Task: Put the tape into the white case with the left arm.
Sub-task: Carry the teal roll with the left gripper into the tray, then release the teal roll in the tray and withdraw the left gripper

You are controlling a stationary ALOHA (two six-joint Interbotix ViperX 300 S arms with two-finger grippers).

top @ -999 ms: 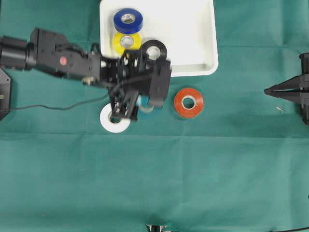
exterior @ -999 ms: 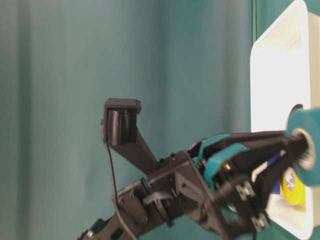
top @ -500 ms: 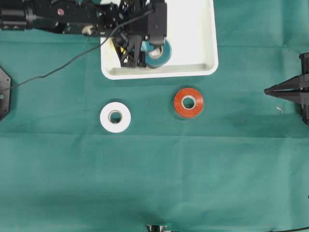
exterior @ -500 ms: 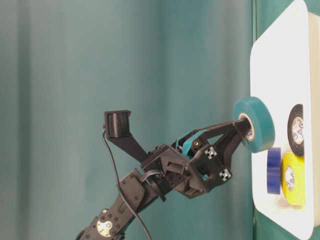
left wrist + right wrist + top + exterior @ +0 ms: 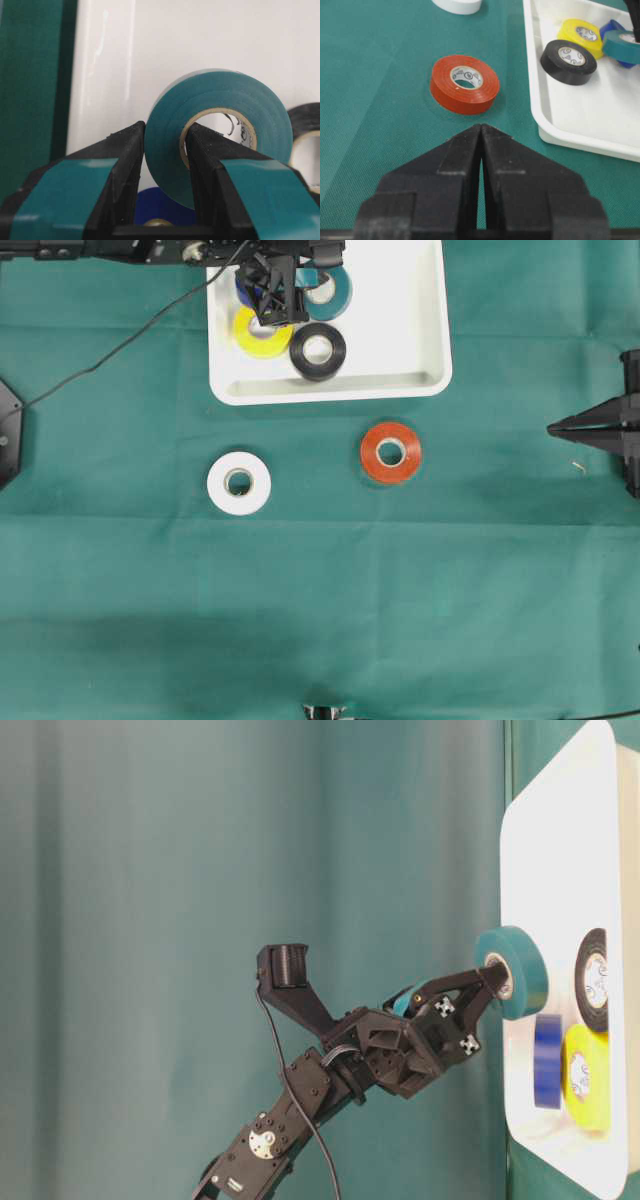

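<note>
Green cloth covers the counter [image 5: 330,610] from edge to edge, and its near half lies bare, a wide flat stretch with faint fold lines. Farther in, a white roll [image 5: 239,482] and a red roll [image 5: 391,452] lie flat on the cloth, well apart from each other, both just short of the near rim of the case [image 5: 420,360]. At the right edge the right hand [image 5: 560,427] is parked low over the cloth, its black fingers pressed together on nothing, pointing toward the red roll with open cloth between.

Inside the case, a black roll [image 5: 318,350] lies flat near the near rim, a yellow roll [image 5: 262,329] just beside it to the left, and a blue roll [image 5: 615,26] behind that. The case's right half is bare white floor. At its far left the left hand [image 5: 296,285] reaches in over the rim, clamped on the wall of the teal tape [image 5: 220,130], one finger through the core and one outside. In the table-level view the tape [image 5: 512,972] is held flat, close to the case floor; whether it touches I cannot tell. Cloth runs on beyond the case's left and right rims
</note>
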